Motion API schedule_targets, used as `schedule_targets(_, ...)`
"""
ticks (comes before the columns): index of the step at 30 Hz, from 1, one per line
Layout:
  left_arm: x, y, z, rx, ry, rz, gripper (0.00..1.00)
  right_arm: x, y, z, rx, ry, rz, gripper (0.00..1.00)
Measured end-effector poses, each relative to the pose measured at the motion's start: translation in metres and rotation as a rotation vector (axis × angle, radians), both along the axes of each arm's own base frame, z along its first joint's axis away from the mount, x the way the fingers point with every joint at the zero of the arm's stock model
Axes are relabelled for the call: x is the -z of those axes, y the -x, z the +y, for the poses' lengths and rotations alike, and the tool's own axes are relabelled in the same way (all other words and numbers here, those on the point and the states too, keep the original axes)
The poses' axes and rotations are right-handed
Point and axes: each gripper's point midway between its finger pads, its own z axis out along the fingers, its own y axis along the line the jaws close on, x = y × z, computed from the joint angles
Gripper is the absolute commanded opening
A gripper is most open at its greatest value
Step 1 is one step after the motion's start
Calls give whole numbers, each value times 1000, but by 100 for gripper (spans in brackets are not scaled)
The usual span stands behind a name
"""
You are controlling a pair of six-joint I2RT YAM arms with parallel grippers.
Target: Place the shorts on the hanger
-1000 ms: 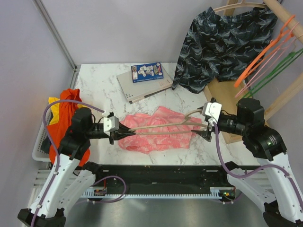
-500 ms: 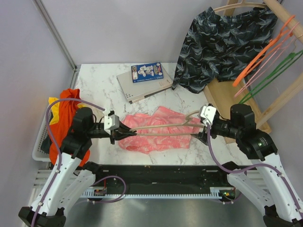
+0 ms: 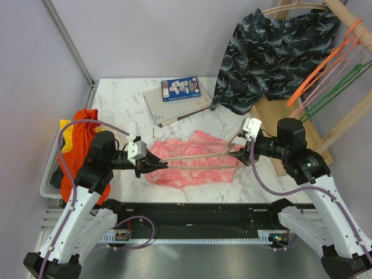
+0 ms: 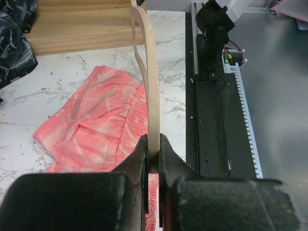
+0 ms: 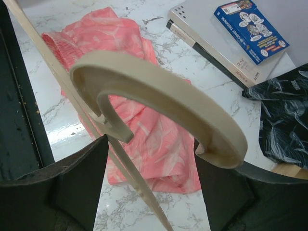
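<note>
On the near part of the counter (image 3: pixel 122 104), the shorts (image 3: pixel 186 174) are lying crumpled and flat, and the hanger (image 3: pixel 195 156) is being held lengthwise just above them, spanning from one arm to the other. The left end effector (image 3: pixel 152 164) is pinching the hanger's left tip, with its fingers (image 4: pixel 139 159) closed tight on the thin beige bar. The right end effector (image 3: pixel 240 154) is taking the hook end. Its fingers (image 5: pixel 72 187) are standing wide apart with the curved hook between them and are not yet bearing on it.

Holding both ends would probably keep the hanger level and steady over the waistband, so that the bar can be worked into or under the fabric. No part of the shorts is draping over the hanger yet, so the hanging itself is judged as not yet done.

At the far side, a blue box (image 3: pixel 179 89) is resting on a flat grey case (image 3: pixel 174 110). Its cover is showing cartoon figures, but the lettering is too small to read.
</note>
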Motion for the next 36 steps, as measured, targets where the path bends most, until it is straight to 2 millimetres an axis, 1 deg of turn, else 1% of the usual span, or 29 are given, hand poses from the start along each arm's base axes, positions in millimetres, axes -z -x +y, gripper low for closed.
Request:
schedule_targets(1,1,0,0,-1,-2,2,2,1,-2,-1,8,4,0,81)
schedule_targets(2,2,-1,0,-3,-3,-3,2,2,-3,-2,13,10,-1,88)
schedule_targets(3,2,-1,1,-4,-4,-8,2,4,-2,-4,14,28,-8,91)
schedule_targets(4,3,-1,1,-6,-5,-12,2,6,0,-6,14,41,-11,93)
schedule_targets(5,3,-1,1,-8,-6,-13,2,6,2,-8,16,48,-13,98)
schedule_targets(10,9,-11,1,-36,-24,-7,2,4,34,-23,30,60,-16,98)
schedule_targets(13,13,-15,0,-34,-35,-8,2,-1,45,-34,75,54,-40,98)
schedule_targets(17,22,-14,2,-9,-64,-42,2,-5,47,-39,94,62,-55,98)
schedule_targets(22,32,-12,4,40,-113,-92,2,-6,46,-32,19,91,-67,97)
schedule_targets(25,32,-12,4,62,-125,-126,2,-8,46,-24,-53,111,-67,80)
schedule_targets(26,32,-12,4,66,-126,-133,2,-9,45,-22,-75,114,-68,67)
schedule_targets(27,31,-12,4,74,-127,-146,2,-10,45,-18,-102,116,-66,62)
schedule_targets(28,31,-13,4,82,-126,-156,2,-12,45,-15,-127,119,-64,52)
schedule_targets(30,31,-13,3,95,-127,-168,2,-12,44,-10,-176,125,-61,40)
schedule_targets(32,31,-16,2,102,-130,-181,2,-9,45,-6,-228,141,-41,0)
schedule_targets(34,30,-17,2,104,-132,-189,2,-3,45,-5,-272,170,-29,0)
schedule_targets(35,31,-18,2,101,-137,-191,3,0,46,-4,-290,181,-16,0)
schedule_targets(36,31,-19,3,98,-142,-190,11,1,45,-4,-304,192,-13,0)
